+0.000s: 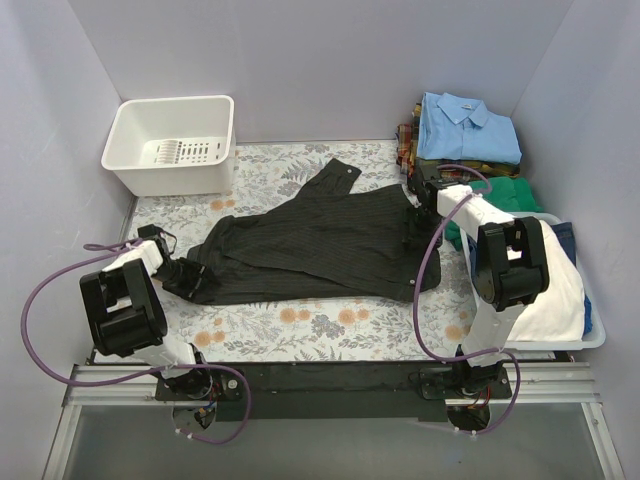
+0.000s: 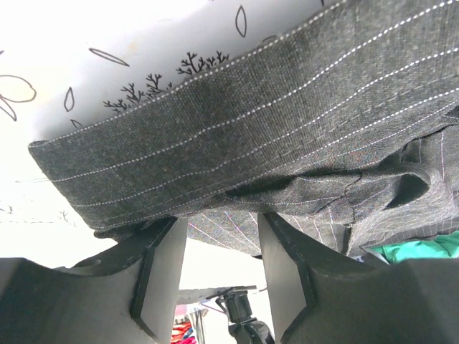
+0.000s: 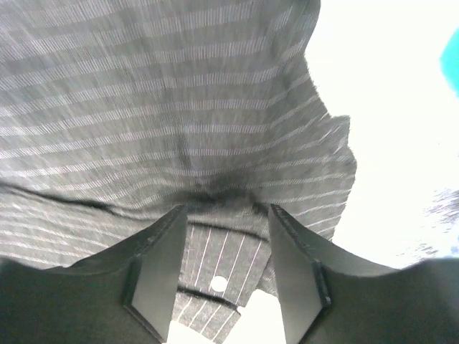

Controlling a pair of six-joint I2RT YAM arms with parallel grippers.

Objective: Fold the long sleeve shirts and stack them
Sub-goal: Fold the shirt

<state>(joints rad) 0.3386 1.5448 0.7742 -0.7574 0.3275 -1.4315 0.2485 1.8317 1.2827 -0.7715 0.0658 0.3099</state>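
The black-charcoal pinstriped shirt lies spread and rumpled across the floral table cover, one cuff pointing to the back. My left gripper is at its left end. In the left wrist view the jaws stand apart, with a stitched hem of the shirt lying over the fingertips. My right gripper is at the shirt's right end. In the right wrist view its jaws stand apart around the cloth, and a pale button shows between them. A folded light blue shirt tops a stack at the back right, with plaid cloth under it.
An empty white basket stands at the back left. Green cloth lies below the stack. A bin at the right holds white and blue clothes. Grey walls close in the back and both sides.
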